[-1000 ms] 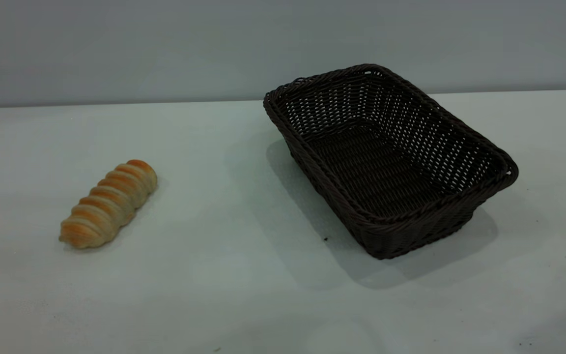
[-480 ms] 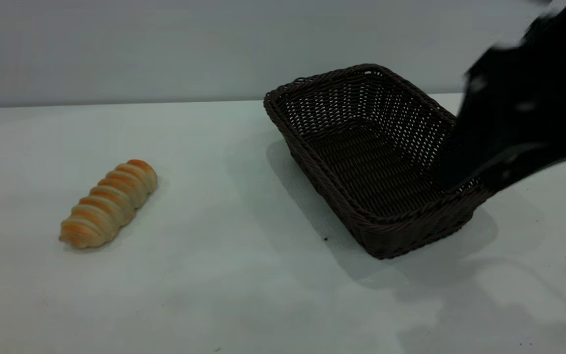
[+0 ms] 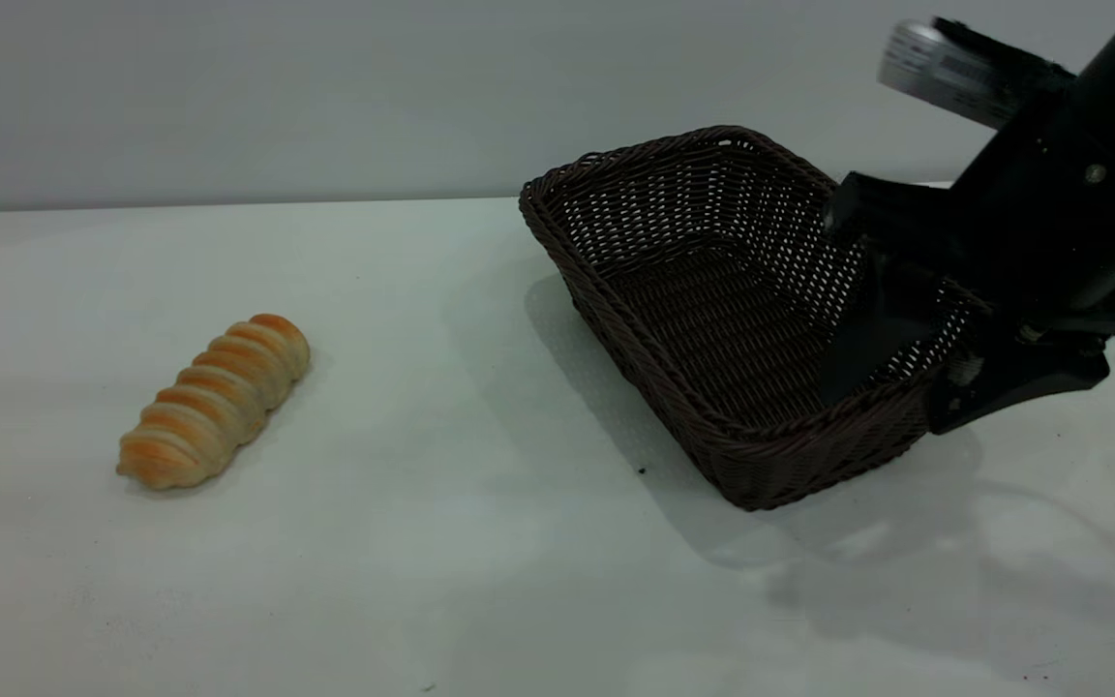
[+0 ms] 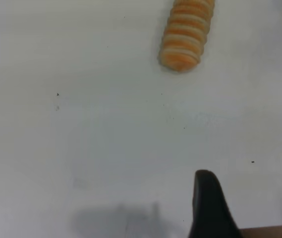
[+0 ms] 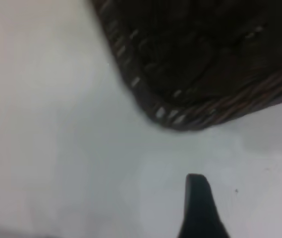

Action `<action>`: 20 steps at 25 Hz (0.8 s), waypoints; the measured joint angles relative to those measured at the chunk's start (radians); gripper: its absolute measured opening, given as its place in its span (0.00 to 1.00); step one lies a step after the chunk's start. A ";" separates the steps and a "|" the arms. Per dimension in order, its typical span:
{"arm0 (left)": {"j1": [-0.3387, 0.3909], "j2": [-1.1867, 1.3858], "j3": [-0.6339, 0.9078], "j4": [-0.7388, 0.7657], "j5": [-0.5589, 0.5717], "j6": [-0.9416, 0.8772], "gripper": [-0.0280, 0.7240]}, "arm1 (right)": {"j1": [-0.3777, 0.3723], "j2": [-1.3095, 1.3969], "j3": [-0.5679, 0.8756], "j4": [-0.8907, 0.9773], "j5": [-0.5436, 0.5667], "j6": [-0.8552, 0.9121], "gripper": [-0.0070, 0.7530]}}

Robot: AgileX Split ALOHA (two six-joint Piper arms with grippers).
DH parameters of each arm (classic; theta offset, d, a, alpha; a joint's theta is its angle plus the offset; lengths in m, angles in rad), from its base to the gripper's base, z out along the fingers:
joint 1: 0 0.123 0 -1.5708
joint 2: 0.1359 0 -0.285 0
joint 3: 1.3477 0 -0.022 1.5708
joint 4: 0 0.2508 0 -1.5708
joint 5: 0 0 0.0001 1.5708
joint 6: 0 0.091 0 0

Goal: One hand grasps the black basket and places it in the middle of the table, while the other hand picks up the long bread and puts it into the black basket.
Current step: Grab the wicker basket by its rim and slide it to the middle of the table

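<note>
The black basket [image 3: 712, 319] stands on the white table [image 3: 480, 436], right of the middle, and is empty. My right gripper [image 3: 891, 399] hangs at the basket's right end, jaws spread wide, and it overlaps the rim in the exterior view. In the right wrist view the basket's corner [image 5: 200, 69] lies ahead of the one visible finger [image 5: 197, 203], apart from it. The long bread [image 3: 214, 402] lies at the left of the table. In the left wrist view the bread [image 4: 186, 32] lies well ahead of my open, empty left gripper [image 4: 250, 203]. The left arm is out of the exterior view.
A grey wall runs behind the table's far edge [image 3: 228, 205]. A tiny dark speck [image 3: 642, 470] lies by the basket's near corner. The right arm's shadow falls on the table at the front right [image 3: 906, 590].
The right arm came into view from the right and dropped toward the basket's right end. Its gripper now hangs at the rim. The basket and the bread have not moved.
</note>
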 joint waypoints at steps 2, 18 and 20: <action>0.000 0.000 0.000 0.000 0.000 0.000 0.64 | -0.024 0.018 -0.001 -0.002 -0.020 0.066 0.65; 0.000 0.000 0.000 0.000 0.001 0.000 0.64 | -0.055 0.141 -0.002 0.129 -0.171 0.157 0.59; 0.000 0.000 0.000 0.000 0.001 0.000 0.64 | -0.056 0.151 -0.003 0.145 -0.180 0.157 0.59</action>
